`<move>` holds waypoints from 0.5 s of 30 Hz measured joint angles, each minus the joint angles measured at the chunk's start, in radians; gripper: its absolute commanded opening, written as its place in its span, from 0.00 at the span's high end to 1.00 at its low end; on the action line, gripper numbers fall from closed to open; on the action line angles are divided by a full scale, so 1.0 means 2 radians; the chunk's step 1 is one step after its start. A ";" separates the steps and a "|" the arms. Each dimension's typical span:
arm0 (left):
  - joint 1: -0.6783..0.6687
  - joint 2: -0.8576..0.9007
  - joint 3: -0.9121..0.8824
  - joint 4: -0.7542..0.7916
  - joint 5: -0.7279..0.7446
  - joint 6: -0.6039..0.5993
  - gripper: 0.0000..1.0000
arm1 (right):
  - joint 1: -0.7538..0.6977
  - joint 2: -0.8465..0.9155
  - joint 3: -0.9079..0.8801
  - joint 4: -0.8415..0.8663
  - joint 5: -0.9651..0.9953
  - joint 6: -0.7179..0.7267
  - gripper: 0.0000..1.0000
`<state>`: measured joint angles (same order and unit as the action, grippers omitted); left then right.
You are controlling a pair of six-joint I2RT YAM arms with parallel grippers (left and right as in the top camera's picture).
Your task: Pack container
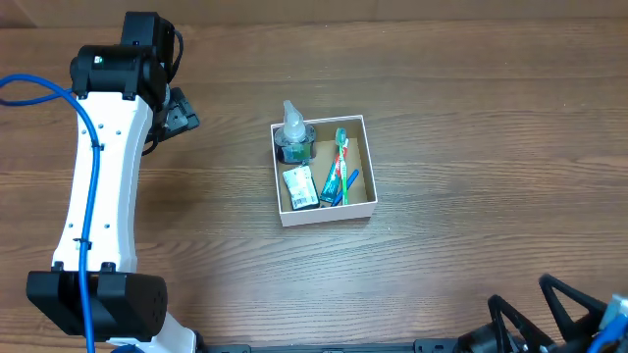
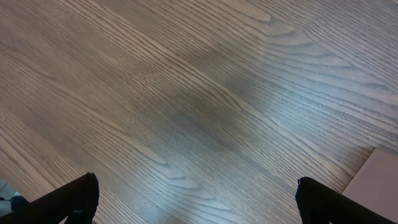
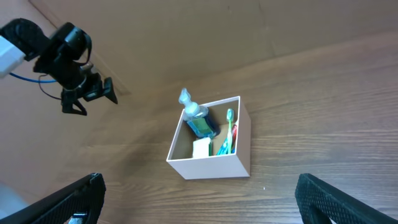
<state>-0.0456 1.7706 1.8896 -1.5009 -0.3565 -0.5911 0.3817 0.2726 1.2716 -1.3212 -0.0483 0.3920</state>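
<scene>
The container [image 1: 365,205] is a square shallow white box at the table's middle. In it lie a clear bottle of blue liquid [image 1: 292,136], a small green packet [image 1: 299,186] and toothbrushes [image 1: 339,167]. It also shows in the right wrist view [image 3: 214,167] with the bottle [image 3: 198,119] inside. My left gripper [image 1: 182,111] is open and empty over bare wood at the far left; in its own view [image 2: 196,199] only table shows between the fingers. My right gripper [image 1: 545,314] is open and empty at the near right edge, well short of the container [image 3: 199,199].
The left arm's white link [image 1: 98,176] stretches along the left side of the table. A tan surface edge [image 2: 379,180] shows at the left wrist view's lower right. The wood table [image 1: 471,147] surrounds the box.
</scene>
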 measured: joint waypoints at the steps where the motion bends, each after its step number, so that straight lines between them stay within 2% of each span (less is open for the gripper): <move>1: 0.000 0.000 0.000 0.000 0.000 0.000 0.00 | 0.000 -0.003 0.000 -0.002 0.000 0.000 0.00; 15: 0.000 0.000 0.000 0.000 0.000 0.000 0.00 | 0.000 -0.064 0.002 -0.018 0.000 0.000 0.00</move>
<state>-0.0456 1.7706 1.8896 -1.5009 -0.3561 -0.5911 0.3817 0.1440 1.2758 -1.3575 -0.0483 0.3920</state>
